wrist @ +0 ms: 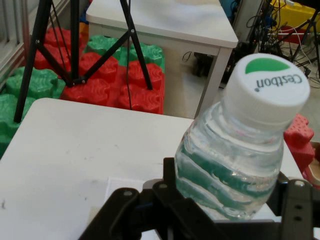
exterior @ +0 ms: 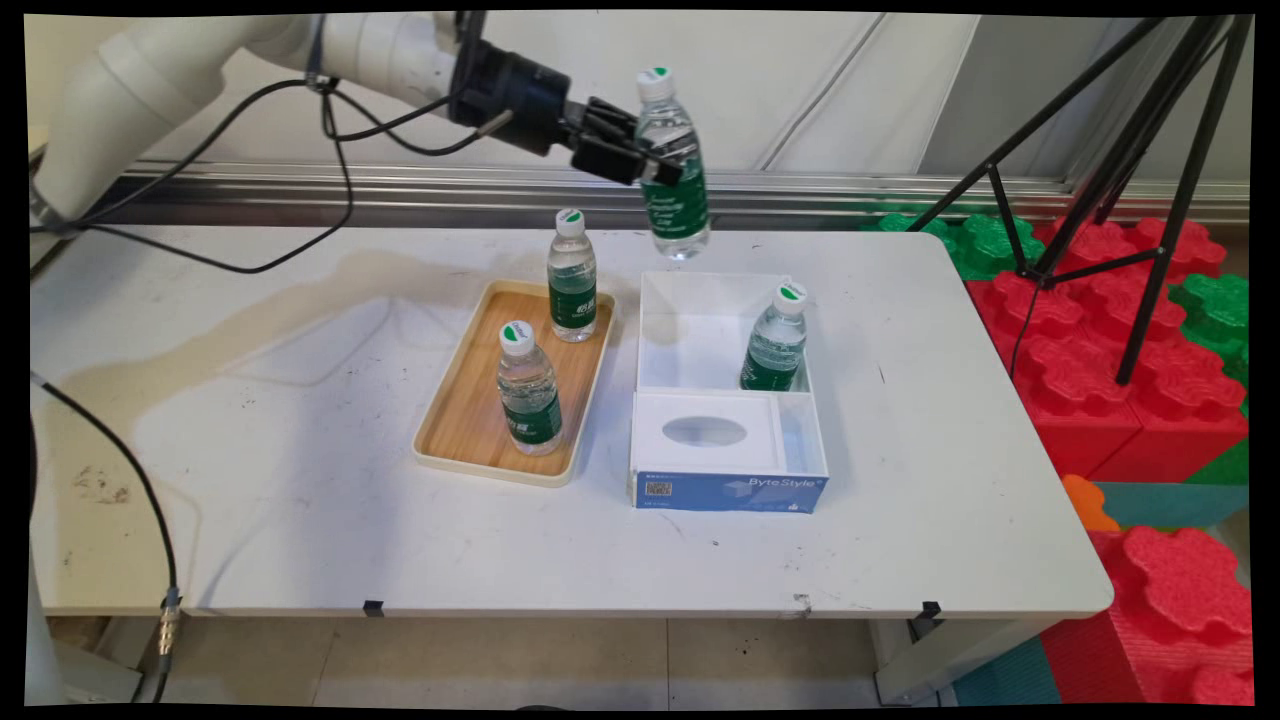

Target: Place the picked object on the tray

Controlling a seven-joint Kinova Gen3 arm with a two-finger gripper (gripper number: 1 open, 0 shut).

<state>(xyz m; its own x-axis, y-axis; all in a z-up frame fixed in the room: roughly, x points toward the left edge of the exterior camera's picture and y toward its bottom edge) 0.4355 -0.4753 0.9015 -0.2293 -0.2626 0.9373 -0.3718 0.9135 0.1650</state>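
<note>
The claw (exterior: 655,160) is closed on a water bottle (exterior: 672,170) held in the air above the white box (exterior: 723,400), seemingly slightly tilted, so a loose grip could drop it.

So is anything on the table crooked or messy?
The brownish streak across the table left of the tray is just the arm's shadow. The bottle in the box leans. The bottle held by the gripper hangs tilted in the air.
</note>
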